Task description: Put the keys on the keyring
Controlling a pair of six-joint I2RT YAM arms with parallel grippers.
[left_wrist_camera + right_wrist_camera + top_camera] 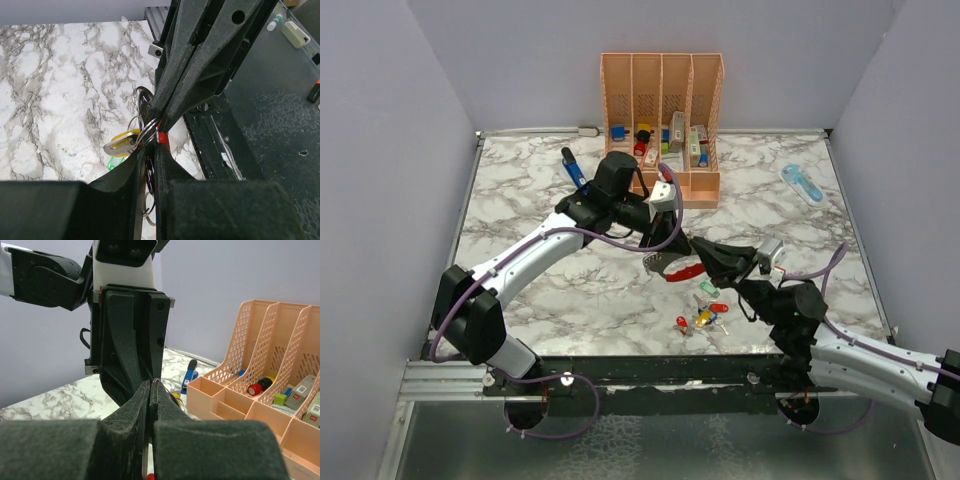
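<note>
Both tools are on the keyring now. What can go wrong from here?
1. The left tool and right tool pinch the keyring almost tip to tip. A small misalignment could make them collide or twist it loose.
2. The keys lie loose on the table close to its near edge. A dropped keyring might knock some off.

Bright, even light, soft shadows; both wrist views blur the nearest jaws along the bottom.
</note>
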